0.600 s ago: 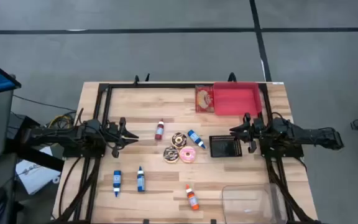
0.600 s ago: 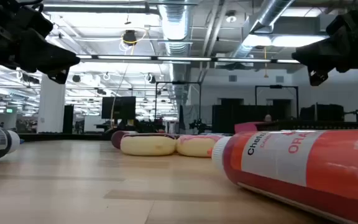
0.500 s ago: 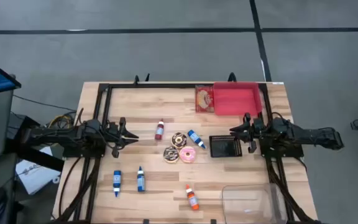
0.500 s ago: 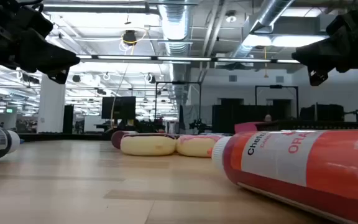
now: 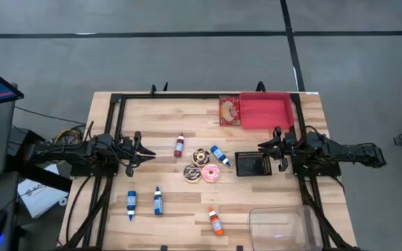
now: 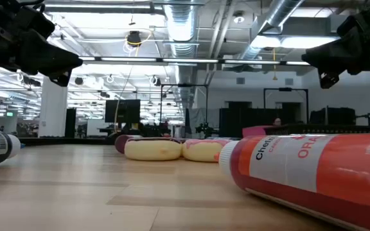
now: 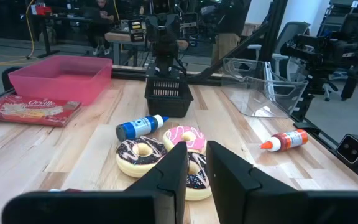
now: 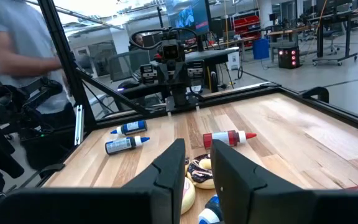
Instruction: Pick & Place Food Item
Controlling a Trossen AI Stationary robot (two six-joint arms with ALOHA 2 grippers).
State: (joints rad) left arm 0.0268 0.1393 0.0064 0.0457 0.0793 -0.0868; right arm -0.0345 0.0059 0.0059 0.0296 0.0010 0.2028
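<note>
We are looking down on a light wooden slatted table (image 5: 166,115) where three ring-shaped toy donuts are lying together near the middle: a chocolate-frosted donut (image 5: 201,156), a second dark-frosted donut with pale dough (image 5: 192,171) and a pink-frosted donut (image 5: 211,173), the pink one touching the pale one. Our left gripper (image 5: 150,153) is hovering above the table at the left side, its two dark fingers (image 7: 173,171) standing close together with only a narrow slit between them and nothing held there; it is pointing toward the donuts. Our right gripper (image 5: 262,147) is hovering at the right side, just beside a small black mesh basket (image 5: 252,164), and its fingers (image 8: 166,168) are likewise sitting nearly together, gripping nothing. We are seeing a red squeeze bottle (image 5: 179,146) lying between the left gripper and the donuts, and a blue squeeze bottle with a white tip (image 5: 220,155) lying between the donuts and the basket. Two more blue bottles (image 5: 144,202) are lying near the table's front left, and an orange squeeze bottle (image 5: 216,222) is lying near the front edge, beside a clear plastic tub (image 5: 279,224). At the far edge a shallow red plastic bin (image 5: 265,111) is sitting next to a flat red snack packet (image 5: 229,110). A person in a grey shirt (image 8: 17,31) is standing beyond the table in the right wrist view.
</note>
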